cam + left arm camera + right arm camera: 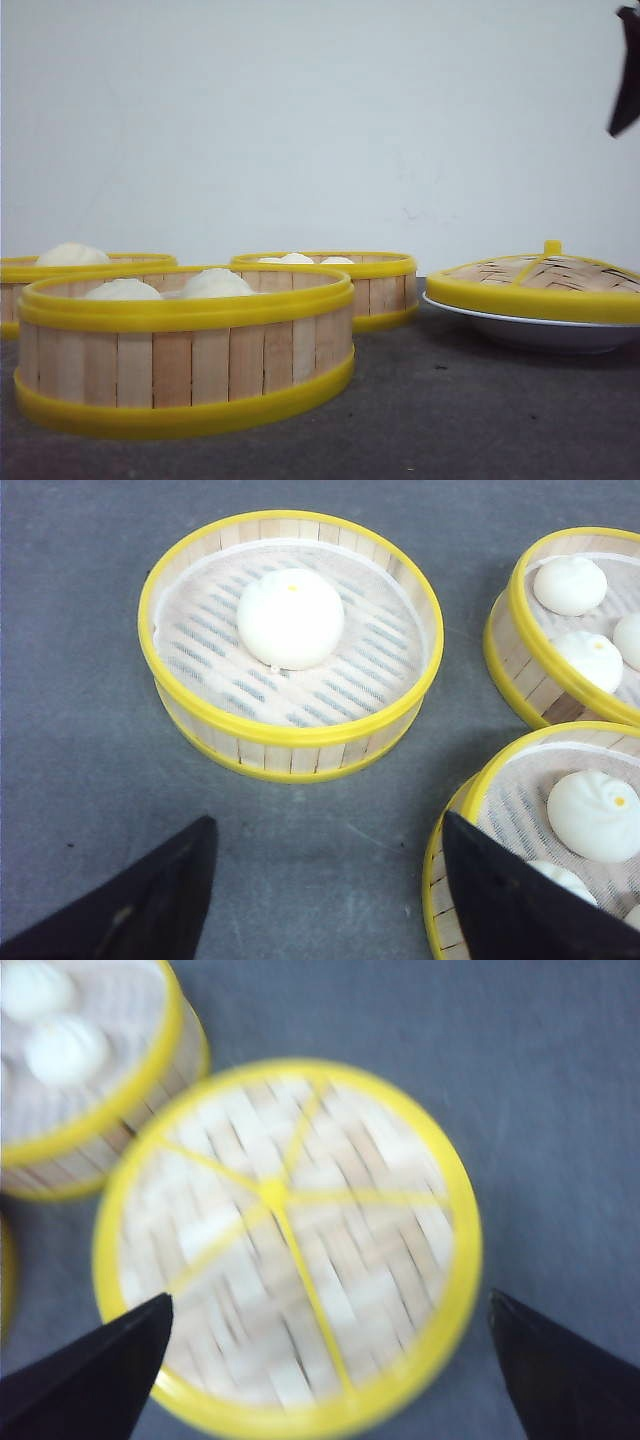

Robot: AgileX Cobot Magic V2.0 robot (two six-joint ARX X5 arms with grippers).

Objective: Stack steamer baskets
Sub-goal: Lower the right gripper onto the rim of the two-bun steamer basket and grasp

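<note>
Yellow-rimmed steamer baskets (185, 350) stand apart; left claw (330, 890), right claw (330, 1380) spread, empty.

Three steamer baskets (185, 345) left — lid (540, 280) on plate (545, 330) right.

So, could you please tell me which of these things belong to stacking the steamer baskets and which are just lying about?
Part of the job:
- near steamer basket, buns inside
- far-left steamer basket, one bun
- middle steamer basket, buns inside

Just lying about:
- domed woven lid
- white plate under the lid
</note>
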